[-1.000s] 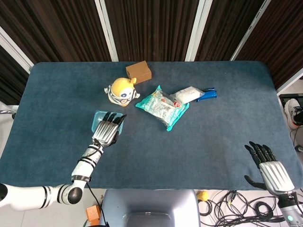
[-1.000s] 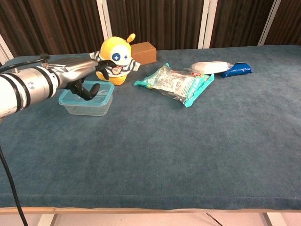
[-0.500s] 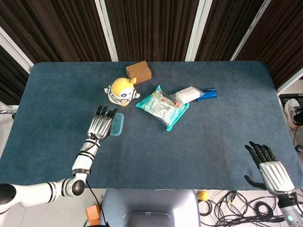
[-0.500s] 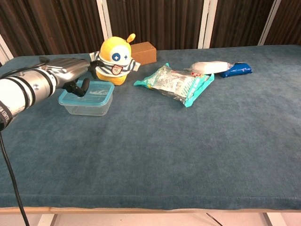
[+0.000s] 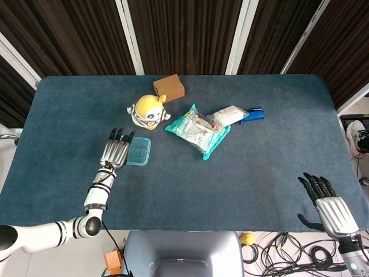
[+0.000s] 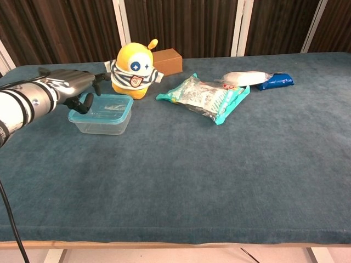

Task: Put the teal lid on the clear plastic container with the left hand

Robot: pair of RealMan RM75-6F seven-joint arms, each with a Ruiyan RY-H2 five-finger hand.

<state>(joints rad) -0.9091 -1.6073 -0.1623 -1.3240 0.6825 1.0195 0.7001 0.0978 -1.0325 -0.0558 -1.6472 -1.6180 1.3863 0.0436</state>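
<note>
Teal lid (image 6: 102, 104) sat on the clear plastic container (image 6: 101, 121), just in front of the yellow toy (image 6: 133, 70); task looked done. Left hand (image 6: 70, 86) beside container, fingers apart, holding nothing.

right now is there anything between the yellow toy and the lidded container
No. In the head view only bare blue cloth separates the yellow toy from the clear plastic container wearing its teal lid; the left hand sits beside the container.
</note>
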